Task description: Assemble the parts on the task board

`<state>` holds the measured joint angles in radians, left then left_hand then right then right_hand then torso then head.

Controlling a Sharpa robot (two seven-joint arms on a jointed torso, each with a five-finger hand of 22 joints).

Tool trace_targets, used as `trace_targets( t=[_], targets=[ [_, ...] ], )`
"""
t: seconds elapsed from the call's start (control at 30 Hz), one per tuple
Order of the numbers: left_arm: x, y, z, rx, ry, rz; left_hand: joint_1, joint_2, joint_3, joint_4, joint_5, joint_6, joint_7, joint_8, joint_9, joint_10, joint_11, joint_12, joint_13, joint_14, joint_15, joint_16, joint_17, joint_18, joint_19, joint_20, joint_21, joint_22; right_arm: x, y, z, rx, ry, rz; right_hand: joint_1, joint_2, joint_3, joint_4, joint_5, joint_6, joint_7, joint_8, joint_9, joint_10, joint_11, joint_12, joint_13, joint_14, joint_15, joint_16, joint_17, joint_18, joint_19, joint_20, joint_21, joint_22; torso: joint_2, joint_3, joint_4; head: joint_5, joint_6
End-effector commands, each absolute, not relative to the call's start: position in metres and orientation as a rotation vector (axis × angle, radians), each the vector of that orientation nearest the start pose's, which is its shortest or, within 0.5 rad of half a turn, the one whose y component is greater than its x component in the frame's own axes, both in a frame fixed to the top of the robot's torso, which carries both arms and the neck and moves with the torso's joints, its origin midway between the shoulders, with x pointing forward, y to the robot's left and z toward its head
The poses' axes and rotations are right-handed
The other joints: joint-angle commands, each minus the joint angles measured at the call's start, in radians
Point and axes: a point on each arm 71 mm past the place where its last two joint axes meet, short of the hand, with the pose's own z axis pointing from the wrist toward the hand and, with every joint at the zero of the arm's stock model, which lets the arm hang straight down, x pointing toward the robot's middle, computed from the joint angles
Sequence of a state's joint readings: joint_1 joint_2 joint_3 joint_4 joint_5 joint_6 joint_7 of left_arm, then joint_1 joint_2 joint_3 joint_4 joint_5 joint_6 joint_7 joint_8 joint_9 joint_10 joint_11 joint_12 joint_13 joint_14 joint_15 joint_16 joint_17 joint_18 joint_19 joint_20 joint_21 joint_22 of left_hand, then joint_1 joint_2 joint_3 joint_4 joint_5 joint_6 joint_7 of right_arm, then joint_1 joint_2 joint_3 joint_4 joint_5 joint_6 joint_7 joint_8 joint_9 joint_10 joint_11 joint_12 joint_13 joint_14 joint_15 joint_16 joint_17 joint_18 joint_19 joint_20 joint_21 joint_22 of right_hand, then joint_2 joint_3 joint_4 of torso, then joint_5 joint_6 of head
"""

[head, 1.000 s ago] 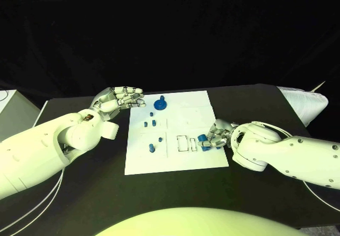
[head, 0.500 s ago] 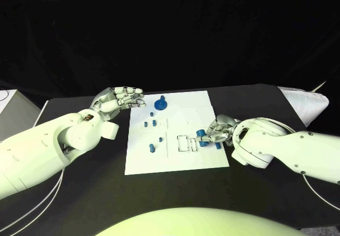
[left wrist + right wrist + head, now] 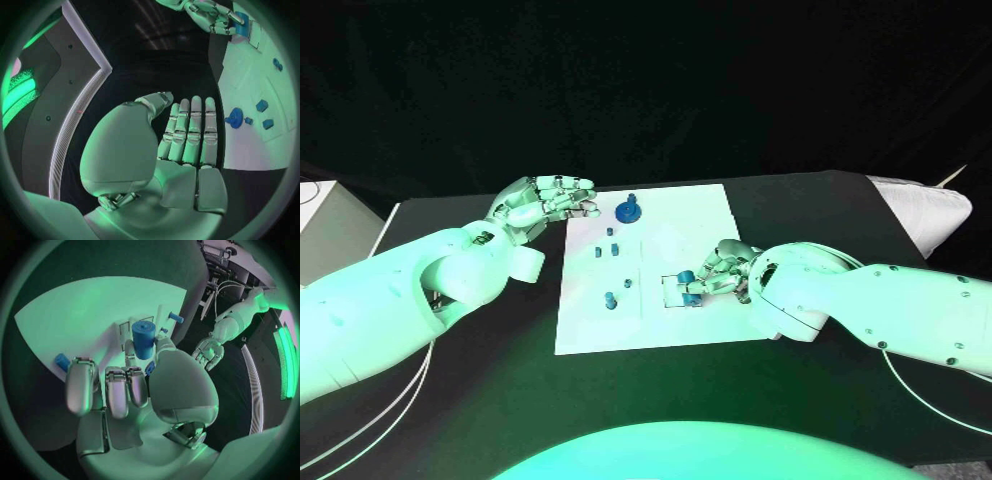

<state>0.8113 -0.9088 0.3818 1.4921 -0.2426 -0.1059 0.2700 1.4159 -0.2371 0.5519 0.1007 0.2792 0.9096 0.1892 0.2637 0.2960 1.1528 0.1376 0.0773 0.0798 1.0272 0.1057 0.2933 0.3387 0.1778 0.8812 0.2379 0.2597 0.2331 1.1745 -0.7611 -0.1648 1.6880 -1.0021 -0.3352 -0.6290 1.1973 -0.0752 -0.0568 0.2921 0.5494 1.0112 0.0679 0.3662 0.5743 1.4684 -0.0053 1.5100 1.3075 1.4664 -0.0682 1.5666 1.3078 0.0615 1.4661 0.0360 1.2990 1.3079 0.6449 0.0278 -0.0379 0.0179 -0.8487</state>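
The right hand (image 3: 718, 272) covers part of the task board (image 3: 661, 320), hiding the middle of the blue cylinder (image 3: 143, 339).

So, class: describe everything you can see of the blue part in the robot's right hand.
The blue part is a short, smooth cylinder with a flat end, plastic by its look. The right hand pinches it between its fingertips, above the rectangular slots near the middle of the white board. Whether it touches the board is unclear.
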Motion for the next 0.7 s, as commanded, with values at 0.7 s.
trace_targets(
  t=[0.7],
  targets=[
    [0.471, 0.256, -0.217, -1.137, 1.470, -1.617, 0.004, 0.006, 0.000, 0.002, 0.005, 0.002, 0.006, -0.003, -0.001, 0.001, 0.005, -0.004, -0.001, 0.008, 0.000, -0.007, 0.001, 0.004, 0.006, -0.002, -0.006, -0.002, 0.430, -0.128, -0.263, 0.381, 2.215, 0.520, -0.020, -0.009, 0.010, 0.000, -0.074, 0.011, -0.001, 0.002, 0.001, 0.060, -0.003, -0.009, 0.210, 0.104, -0.006, 0.004, 0.263, -0.010, 0.057, -0.007, -0.002, 0.139, 0.000, 0.0005, 0.0002, 0.012, -0.004]
  ],
)
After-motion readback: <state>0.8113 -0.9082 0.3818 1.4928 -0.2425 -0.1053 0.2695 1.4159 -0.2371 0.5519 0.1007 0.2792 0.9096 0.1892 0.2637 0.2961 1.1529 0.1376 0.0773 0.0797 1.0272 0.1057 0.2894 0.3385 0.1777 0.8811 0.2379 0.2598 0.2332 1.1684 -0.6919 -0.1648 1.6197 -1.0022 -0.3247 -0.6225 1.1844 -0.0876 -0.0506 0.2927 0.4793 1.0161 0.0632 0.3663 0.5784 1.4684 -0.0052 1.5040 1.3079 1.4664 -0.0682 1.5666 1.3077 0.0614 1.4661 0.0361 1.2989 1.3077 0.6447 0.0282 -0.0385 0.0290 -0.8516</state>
